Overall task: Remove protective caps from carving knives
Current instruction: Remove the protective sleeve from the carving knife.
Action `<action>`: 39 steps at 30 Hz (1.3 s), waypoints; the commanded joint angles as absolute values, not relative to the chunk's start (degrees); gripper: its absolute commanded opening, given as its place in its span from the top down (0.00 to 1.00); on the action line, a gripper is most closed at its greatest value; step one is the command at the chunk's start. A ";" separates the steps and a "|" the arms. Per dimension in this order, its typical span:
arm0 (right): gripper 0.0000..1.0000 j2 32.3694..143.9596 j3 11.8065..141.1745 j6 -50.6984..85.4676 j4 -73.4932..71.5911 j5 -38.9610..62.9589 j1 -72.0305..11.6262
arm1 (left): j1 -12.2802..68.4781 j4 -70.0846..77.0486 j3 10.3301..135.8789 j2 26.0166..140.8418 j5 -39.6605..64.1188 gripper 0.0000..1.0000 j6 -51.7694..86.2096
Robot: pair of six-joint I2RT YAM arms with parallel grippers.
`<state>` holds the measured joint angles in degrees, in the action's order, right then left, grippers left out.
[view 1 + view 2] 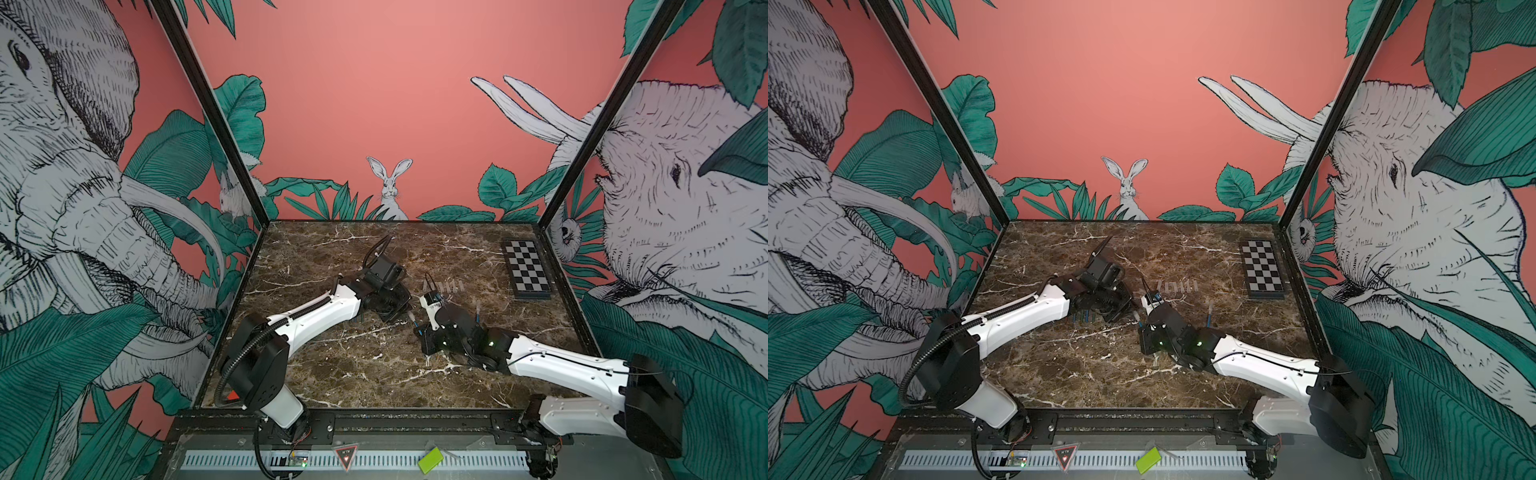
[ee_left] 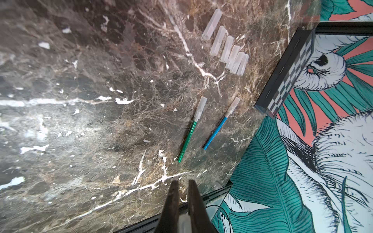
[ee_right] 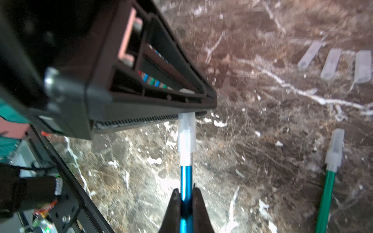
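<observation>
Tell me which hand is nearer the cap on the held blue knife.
Left. The left hand pinches the cap; the right hand grips the blue knife by its handle, short of the cap.

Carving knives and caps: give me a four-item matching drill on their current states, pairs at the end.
A. left gripper
B. right gripper
C. green knife
D. loose caps

1. in a row, off the knives
2. shut on the blue knife by its handle
3. lying flat, cap still on
4. shut on the cap of that blue knife

Pairs: A-4, B-2, C-3, D-1
</observation>
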<state>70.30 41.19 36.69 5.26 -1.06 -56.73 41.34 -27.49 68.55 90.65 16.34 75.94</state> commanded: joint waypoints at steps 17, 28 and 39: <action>1.00 68.72 36.91 39.38 22.09 1.29 -59.76 | 30.85 -30.50 79.64 92.77 -0.19 1.00 73.06; 1.00 69.67 38.17 39.29 22.55 -1.09 -61.08 | 30.30 -29.02 78.97 93.55 0.23 1.00 74.36; 1.00 72.33 36.20 41.93 18.87 -1.99 -63.86 | 29.64 -27.90 78.57 92.98 -0.05 1.00 75.50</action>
<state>72.25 41.12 38.87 -0.71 -5.85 -59.55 37.43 -38.46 76.38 94.04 17.52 72.64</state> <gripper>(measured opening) 0.079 0.100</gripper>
